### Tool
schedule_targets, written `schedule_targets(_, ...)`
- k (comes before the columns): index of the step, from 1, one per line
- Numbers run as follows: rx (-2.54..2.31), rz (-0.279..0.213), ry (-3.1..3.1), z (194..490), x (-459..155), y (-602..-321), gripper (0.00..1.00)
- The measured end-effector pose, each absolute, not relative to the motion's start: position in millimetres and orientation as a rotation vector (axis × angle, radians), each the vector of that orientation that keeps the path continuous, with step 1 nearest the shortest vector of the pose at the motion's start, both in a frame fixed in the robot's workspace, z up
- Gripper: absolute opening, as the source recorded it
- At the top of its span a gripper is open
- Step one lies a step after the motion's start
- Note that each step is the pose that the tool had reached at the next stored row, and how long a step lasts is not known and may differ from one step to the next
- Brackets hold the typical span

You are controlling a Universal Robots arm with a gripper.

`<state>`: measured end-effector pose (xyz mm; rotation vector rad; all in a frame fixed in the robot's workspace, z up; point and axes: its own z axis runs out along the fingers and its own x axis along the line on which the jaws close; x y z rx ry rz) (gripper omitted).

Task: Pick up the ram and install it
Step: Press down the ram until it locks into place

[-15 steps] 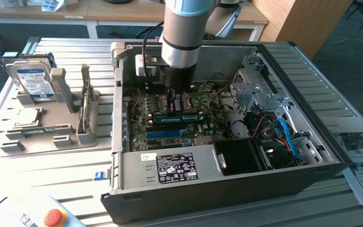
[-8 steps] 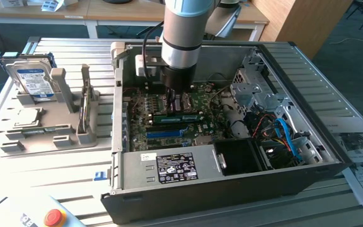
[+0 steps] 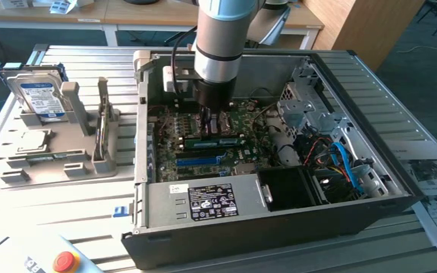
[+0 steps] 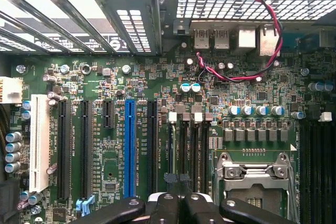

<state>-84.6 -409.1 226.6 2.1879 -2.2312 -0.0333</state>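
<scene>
My gripper hangs inside the open computer case, low over the middle of the motherboard. The jaws are drawn fully together with nothing I can make out between them. The ram lies along the memory slots just beneath my fingertips (touching or not, I cannot tell). I judge it light, stiff and thin, and brittle if twisted. It is best taken by its long flat faces near the top edge, clear of the chips and contacts.

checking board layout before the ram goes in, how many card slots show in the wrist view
6, side by side: white slot, two long black slots, short black slot, blue slot, another black slot. More may be hidden.
</scene>
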Motion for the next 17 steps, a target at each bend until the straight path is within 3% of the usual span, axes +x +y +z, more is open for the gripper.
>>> schedule_targets(17, 2.188, -0.033, -2.231, 224.6, -84.6, -409.3, 0.10)
